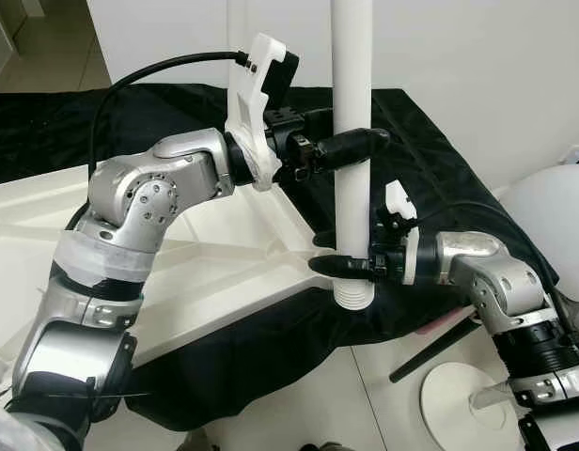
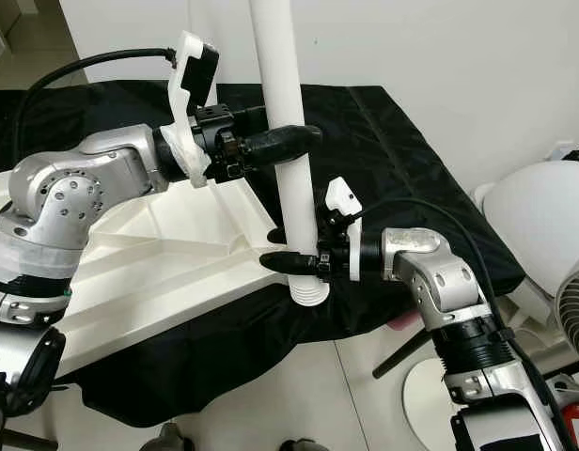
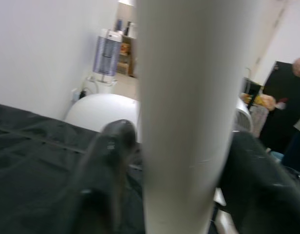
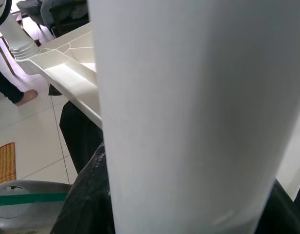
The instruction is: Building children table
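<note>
Claws both clamp upright white table leg [image 1: 352,103]: left claw [image 1: 351,150] high, right claw [image 1: 338,267] low

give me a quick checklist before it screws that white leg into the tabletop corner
1. Left gripper shut on the white leg, high up: ok.
2. Right gripper shut on the leg just above its threaded end: ok.
3. Leg close to upright: ok.
4. Threaded end seated in the tabletop corner: not ok, it hangs off the corner edge over the black cloth.
5. Corner socket free of debris: cannot tell.
</note>
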`<state>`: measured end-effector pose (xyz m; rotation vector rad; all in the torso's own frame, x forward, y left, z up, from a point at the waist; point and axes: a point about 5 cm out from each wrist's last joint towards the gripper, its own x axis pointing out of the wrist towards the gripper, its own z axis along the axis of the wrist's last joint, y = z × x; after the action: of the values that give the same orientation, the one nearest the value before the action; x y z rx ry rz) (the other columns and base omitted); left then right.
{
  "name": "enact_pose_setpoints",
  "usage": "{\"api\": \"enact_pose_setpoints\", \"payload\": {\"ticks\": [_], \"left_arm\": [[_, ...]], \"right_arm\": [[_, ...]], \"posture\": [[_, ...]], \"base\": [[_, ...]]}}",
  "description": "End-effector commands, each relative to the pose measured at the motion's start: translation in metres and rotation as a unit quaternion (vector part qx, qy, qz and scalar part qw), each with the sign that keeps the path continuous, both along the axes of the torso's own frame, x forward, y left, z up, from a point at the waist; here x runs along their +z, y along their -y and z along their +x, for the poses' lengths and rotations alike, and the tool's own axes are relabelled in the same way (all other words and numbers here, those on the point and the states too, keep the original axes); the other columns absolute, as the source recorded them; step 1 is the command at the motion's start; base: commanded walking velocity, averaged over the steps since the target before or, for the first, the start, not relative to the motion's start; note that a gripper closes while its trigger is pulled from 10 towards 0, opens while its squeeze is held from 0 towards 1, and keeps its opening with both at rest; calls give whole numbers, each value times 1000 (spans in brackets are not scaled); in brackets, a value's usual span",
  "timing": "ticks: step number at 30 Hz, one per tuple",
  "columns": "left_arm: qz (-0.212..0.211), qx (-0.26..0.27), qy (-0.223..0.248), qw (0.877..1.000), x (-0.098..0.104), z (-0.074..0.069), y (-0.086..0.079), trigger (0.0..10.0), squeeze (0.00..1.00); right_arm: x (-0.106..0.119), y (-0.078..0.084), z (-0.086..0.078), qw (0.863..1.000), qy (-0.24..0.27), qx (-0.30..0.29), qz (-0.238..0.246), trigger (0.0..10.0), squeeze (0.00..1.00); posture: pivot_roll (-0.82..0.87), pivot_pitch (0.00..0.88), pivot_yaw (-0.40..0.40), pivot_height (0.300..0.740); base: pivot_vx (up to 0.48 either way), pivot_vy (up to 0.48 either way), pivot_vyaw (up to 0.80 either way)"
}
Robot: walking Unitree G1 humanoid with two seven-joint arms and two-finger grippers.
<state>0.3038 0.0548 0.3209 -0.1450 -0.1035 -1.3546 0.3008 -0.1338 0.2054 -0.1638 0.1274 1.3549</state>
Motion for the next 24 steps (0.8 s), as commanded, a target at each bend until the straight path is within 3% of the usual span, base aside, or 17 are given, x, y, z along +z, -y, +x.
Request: {"api": "enact_pose_setpoints", "payload": {"ticks": [1,14,15,16,18,24], "left_arm": [[2,-169,38,985,8,-18,2,0,0],[11,-169,42,985,9,-17,3,0,0],[13,-165,44,985,8,-17,3,10000,0],[28,-128,46,990,8,-12,4,10000,0],[28,-128,46,990,8,-12,4,10000,0],[57,-31,41,997,13,4,4,10000,0]], "right_arm": [[-1,3,-2,1000,1,4,-12,10000,0],[0,6,2,1000,2,-3,-19,10000,0],[0,7,3,1000,3,-6,-18,10000,329],[2,7,6,1000,7,-22,-8,10000,1000],[2,7,6,1000,7,-22,-8,10000,1000],[14,7,15,996,35,-81,35,10000,976]], "posture": [[46,90,-24,740],[49,80,-35,740],[50,76,-38,740],[52,59,-50,740],[52,59,-50,740],[55,50,-51,740]], "base": [[0,0,0],[0,0,0],[0,0,0],[0,0,0],[0,0,0],[0,0,0]]}}
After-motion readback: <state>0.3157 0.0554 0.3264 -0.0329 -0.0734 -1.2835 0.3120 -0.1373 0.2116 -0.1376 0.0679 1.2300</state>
